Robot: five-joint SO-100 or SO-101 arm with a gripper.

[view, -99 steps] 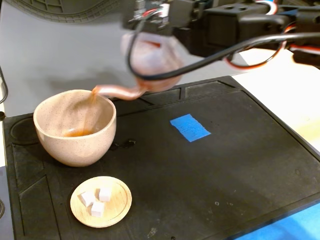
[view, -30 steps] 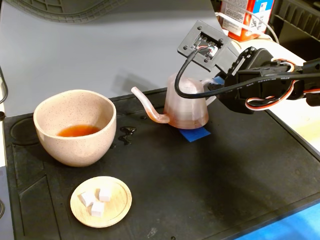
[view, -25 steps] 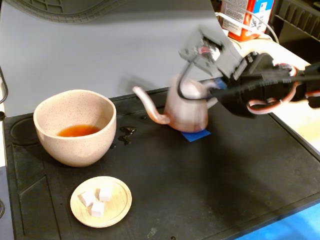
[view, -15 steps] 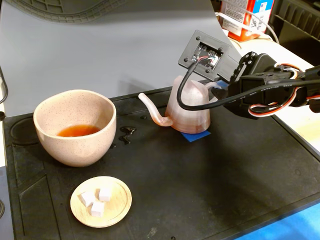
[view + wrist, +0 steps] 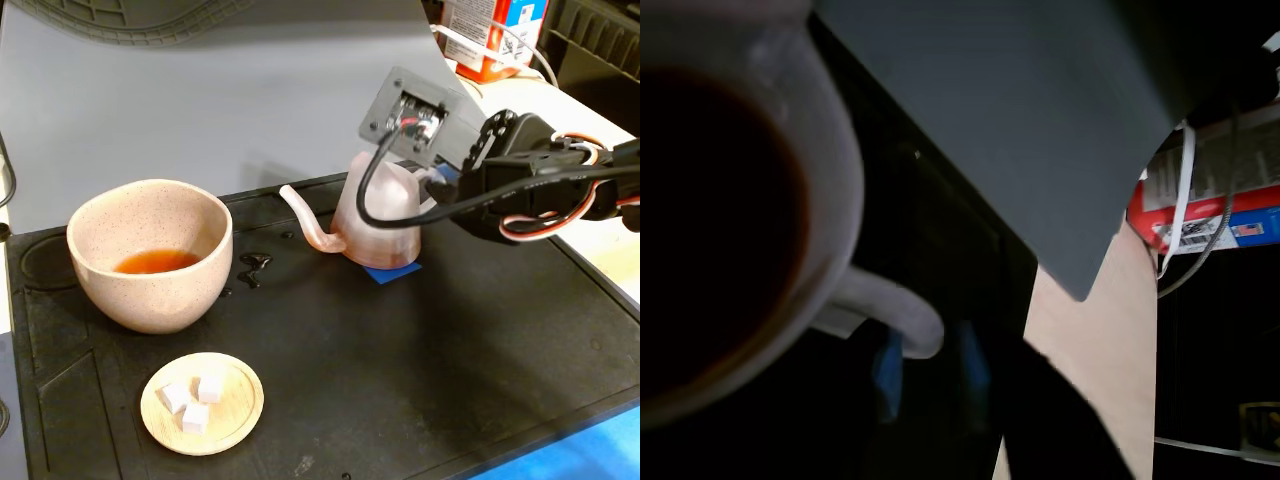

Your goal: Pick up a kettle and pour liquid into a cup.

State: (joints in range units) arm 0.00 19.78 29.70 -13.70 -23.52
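Observation:
The pink ribbed kettle [image 5: 375,215] stands upright on a blue tape patch on the black mat, its spout pointing left toward the cup. The speckled beige cup [image 5: 150,290] sits at the left with reddish-orange liquid [image 5: 155,262] in its bottom. My gripper [image 5: 432,195] is at the kettle's right side, by its handle. The wrist view looks down into the kettle [image 5: 835,190], which holds dark liquid [image 5: 710,220]. Its whitish loop handle [image 5: 890,308] lies between my two blue-padded fingertips [image 5: 888,372]. My gripper [image 5: 930,368] straddles the handle, with a small gap on the right side.
A small wooden dish [image 5: 245,405] with three white cubes lies in front of the cup. Dark drops [image 5: 255,265] lie on the mat between cup and kettle. A grey backdrop stands behind. A red and white box [image 5: 490,35] sits at the back right.

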